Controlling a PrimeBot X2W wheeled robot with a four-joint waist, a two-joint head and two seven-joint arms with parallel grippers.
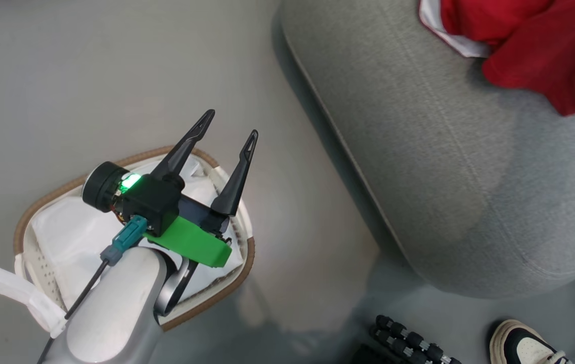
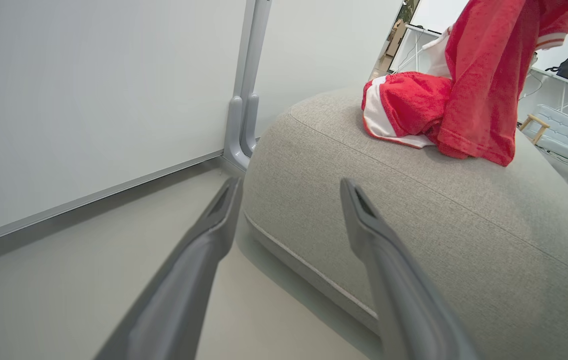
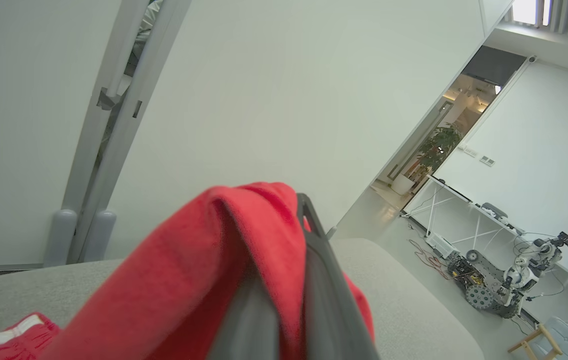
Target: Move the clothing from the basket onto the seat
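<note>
The left gripper [image 1: 231,123] hangs over the basket [image 1: 250,253], jaws wide and empty, while the right gripper [image 3: 286,210], jaws pinched on the white-trimmed red garment [image 2: 483,85] dangling onto the seat [image 2: 413,225], risks dragging it off if draped cloth snags on release.

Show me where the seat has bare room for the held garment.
The seat is bare from its stitched edge by the floor across to the red clothing; that broad middle is free. Crowded only where the clothing is piled.
</note>
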